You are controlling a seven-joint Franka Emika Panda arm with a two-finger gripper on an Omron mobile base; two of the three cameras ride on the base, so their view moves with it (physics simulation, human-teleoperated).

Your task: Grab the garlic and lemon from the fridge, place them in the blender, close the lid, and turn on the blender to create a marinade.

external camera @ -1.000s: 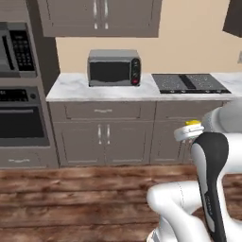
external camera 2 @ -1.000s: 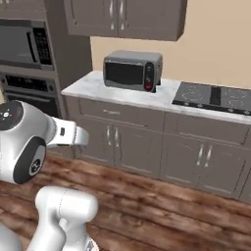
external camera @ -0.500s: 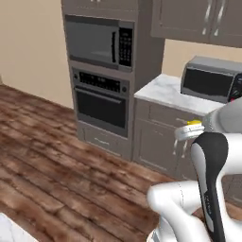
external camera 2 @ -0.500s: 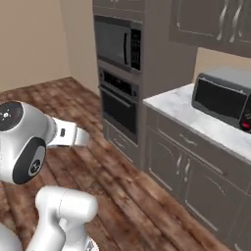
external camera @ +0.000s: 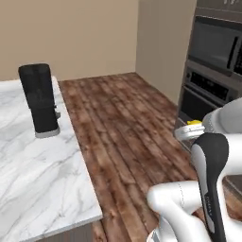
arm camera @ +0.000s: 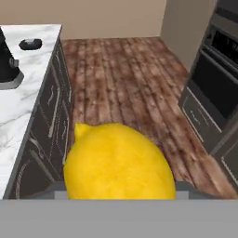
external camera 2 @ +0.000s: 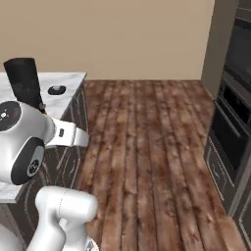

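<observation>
A: What has the gripper [arm camera: 116, 197] got?

B: The lemon [arm camera: 118, 162]. In the hand view it sits right at the fingers, which are clamped on it, and it hides most of them. In the left base view a bit of yellow lemon [external camera: 194, 122] peeks out above the hand.

A: How does it look?

B: Bright yellow, smooth, rounded, with a small nub at its upper left end. It lies on its side across the gripper.

A: And the blender?

B: The blender [external camera: 40, 100] stands upright on a white marble counter [external camera: 38, 184], well apart from the gripper and off to its left. It is black, with a dark jar and a grey-rimmed base. From the right base view the blender [external camera 2: 24, 84] is near the counter's far end.

A: The lid?

B: The lid [external camera 2: 57, 89] lies flat on the counter just beside the blender, not on the jar. In the hand view the lid [arm camera: 30, 44] is a small dark cap near the counter's far edge.

A: Anything else around?

B: A wood floor [external camera 2: 147, 147] runs between the counter and a dark wall oven [external camera 2: 230, 127] on the right.
</observation>
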